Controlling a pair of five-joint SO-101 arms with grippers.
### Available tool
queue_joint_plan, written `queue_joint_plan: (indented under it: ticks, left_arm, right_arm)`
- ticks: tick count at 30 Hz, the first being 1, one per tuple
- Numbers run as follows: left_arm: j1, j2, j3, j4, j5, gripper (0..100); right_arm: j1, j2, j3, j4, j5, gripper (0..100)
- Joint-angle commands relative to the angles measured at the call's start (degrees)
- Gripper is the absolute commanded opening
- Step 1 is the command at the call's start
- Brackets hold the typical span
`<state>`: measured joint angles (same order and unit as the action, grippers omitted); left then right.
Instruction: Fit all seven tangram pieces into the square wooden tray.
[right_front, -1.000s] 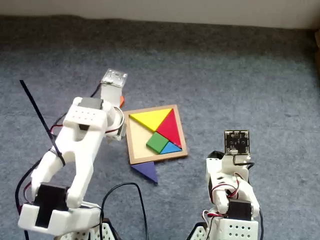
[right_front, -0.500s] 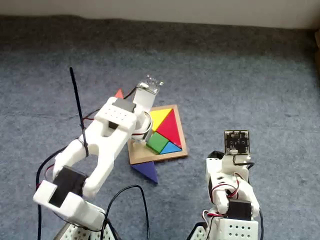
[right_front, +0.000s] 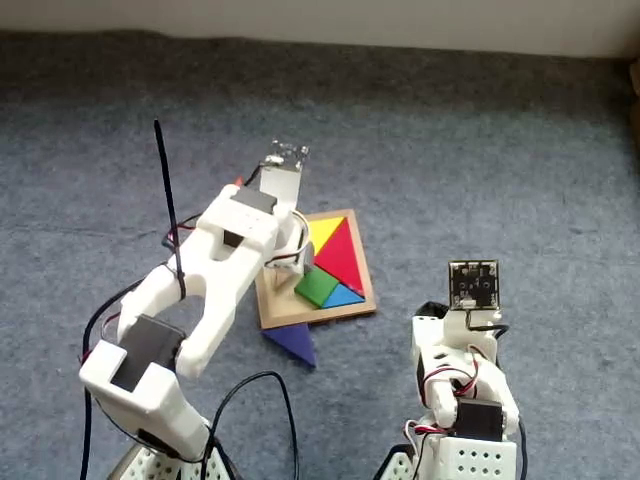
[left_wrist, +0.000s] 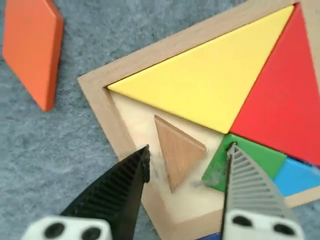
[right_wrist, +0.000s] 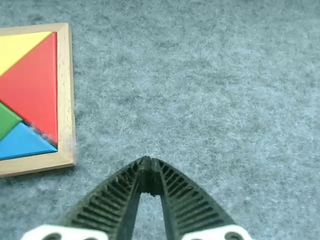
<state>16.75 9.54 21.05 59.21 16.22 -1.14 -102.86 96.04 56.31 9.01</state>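
Found the jaws of the left gripper (left_wrist: 188, 149) released. They stand apart on either side of a plain wooden triangle (left_wrist: 177, 150) and touch neither edge of it. Found the jaws of the right gripper (right_wrist: 147, 167) clenched on nothing, parked over bare carpet (right_wrist: 225, 75) at lower centre of the right wrist view, well apart from the square wooden tray (right_wrist: 64, 90).

Located the tray (right_front: 320, 314) at centre of the high view, partly under the left arm (right_front: 215, 270). Counted inside it:
- a yellow triangle (left_wrist: 210, 85) and a red triangle (left_wrist: 280, 95), across the upper right of the left wrist view
- a green square (left_wrist: 247, 160) and a blue triangle (left_wrist: 300, 175) below them, all seated edge to edge

Noted the wooden triangle lying loose on the bare tray floor, one corner near the yellow piece, askew to the rim. Cannot say for certain whether flat or slightly propped. Judged the straddling pose as suited to re-gripping or nudging that piece round into its place.

Recorded two pieces outside the tray:
- an orange parallelogram (left_wrist: 32, 45) on the carpet at upper left of the left wrist view, near the tray's corner
- a purple triangle (right_front: 293, 341) just below the tray's lower edge in the high view

Judged the task incomplete, with part of the tray floor unfilled.

Surface: grey-blue short-pile carpet, judged likely to resist sliding of flat pieces. Room: a pale wall (right_front: 400, 20) as a strip along the top of the high view.
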Motion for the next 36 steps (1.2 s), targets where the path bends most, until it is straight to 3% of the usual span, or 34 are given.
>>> queue_joint_plan:
  ticks: [1,12,18,21,25,36]
  left_arm:
    - [0.6,-2.2,-2.9,1.8,0.8,26]
    - [-3.1,-13.5,3.5,4.6,0.4,26]
    - [-7.3,-13.3,4.1,4.5,0.4,13]
    - [-8.7,-13.3,6.5,1.5,-1.5,11]
    - [-6.9,-13.3,12.0,-5.1,-7.1,11]
    - [-1.8,-11.2,13.8,-10.5,-7.6,11]
  right_arm:
    - [0.7,0.4,8.5,0.6,-0.2,0.9]
    - [0.7,0.4,8.5,0.6,-0.2,0.9]
    - [0.7,0.4,8.5,0.6,-0.2,0.9]
    - [0.7,0.4,8.5,0.6,-0.2,0.9]
    - [0.7,0.4,8.5,0.6,-0.2,0.9]
    - [0.7,0.4,8.5,0.7,-0.2,0.9]
